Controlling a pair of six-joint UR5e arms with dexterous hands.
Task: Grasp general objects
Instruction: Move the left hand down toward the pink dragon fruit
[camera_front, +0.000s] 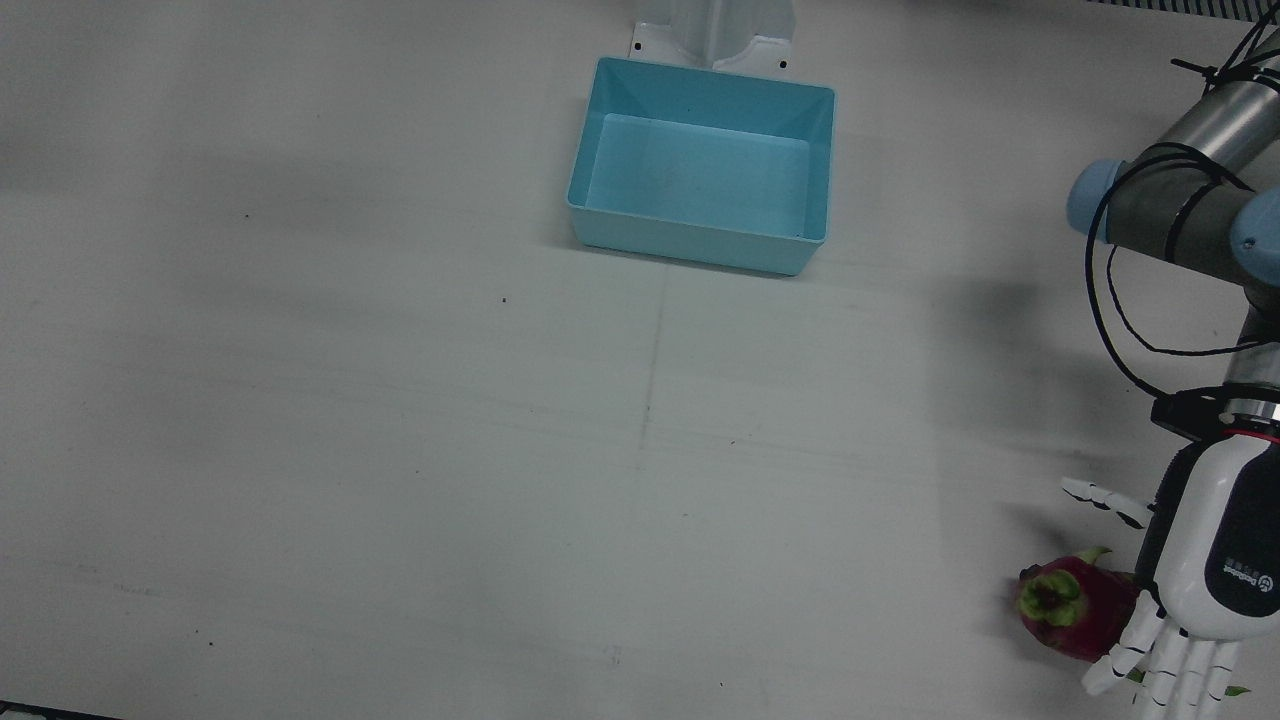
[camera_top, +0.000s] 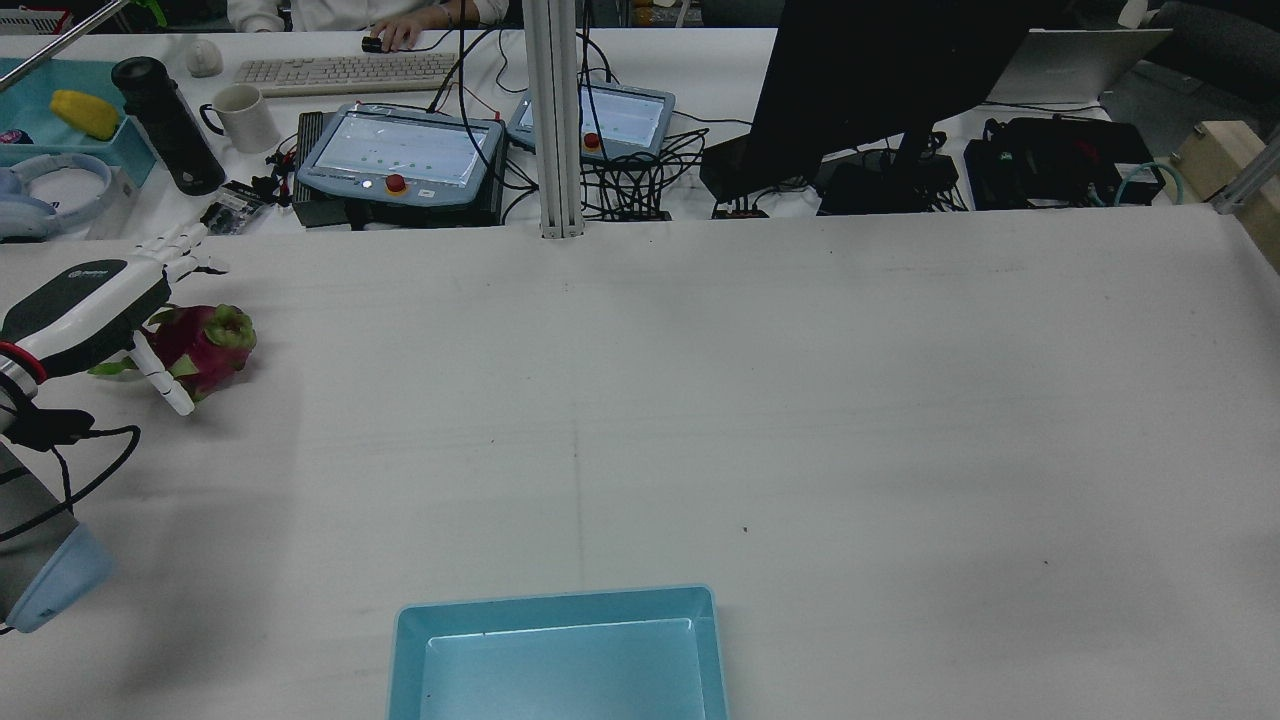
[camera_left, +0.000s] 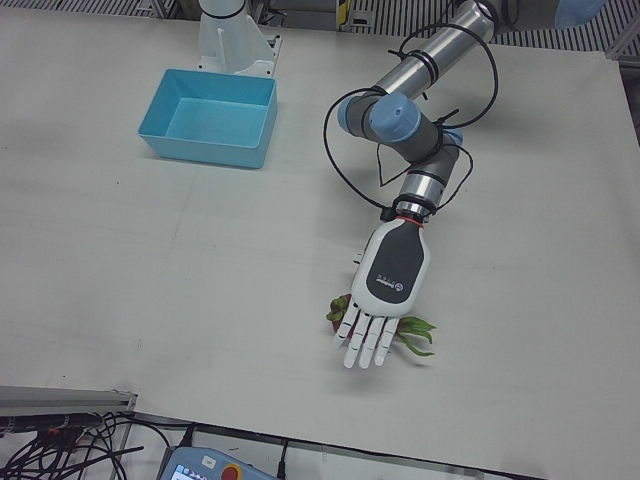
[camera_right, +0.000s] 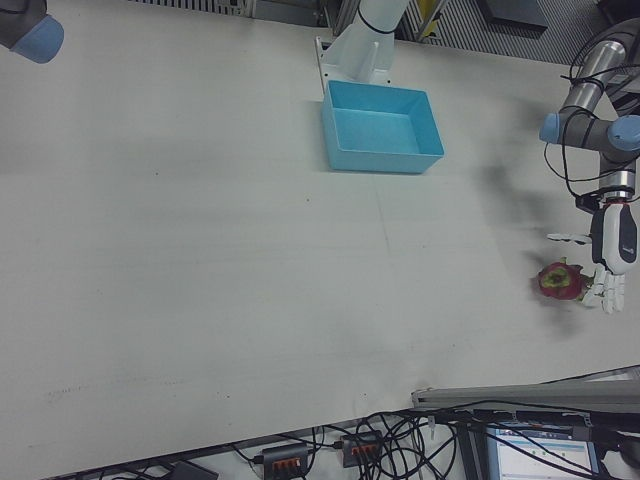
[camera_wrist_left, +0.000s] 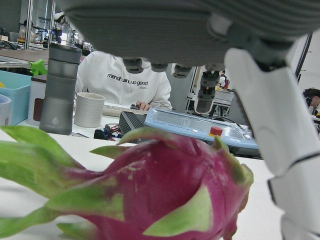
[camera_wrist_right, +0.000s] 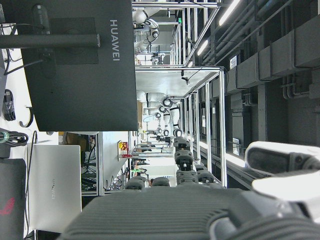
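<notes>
**Close on the dragon fruit before you lift**

Your left robot hand (camera_left: 387, 290) hangs palm-down over the dragon fruit (camera_front: 1072, 607), fingers (camera_left: 365, 341) stretched out and apart, holding nothing. The fruit lies on its side on the table (camera_front: 400, 450), near the edge on the operators' side and well apart from the blue bin (camera_front: 702, 162) by the pedestal.

From the rear view the thumb (camera_top: 165, 383) reaches down beside the fruit's body while the other fingers point past it over the top. You have it straddled, I judge, but not yet gripped.

- Lower the palm until it nearly meets the fruit's round middle, not its leafy end.
- Curl the fingers round the far side and bring the thumb in against the near side, so that the two oppose each other across the widest part.
- Mind the green scales (camera_left: 415, 330): they are soft and will likely slip or tear if you catch only those.
- Close slowly; a round fruit may roll toward the table's edge.

The right robot hand shows only in its own camera, facing away from the table; whether its fingers are apart or together I cannot tell.

Count: one dragon fruit, one blue bin, with nothing in it.
</notes>
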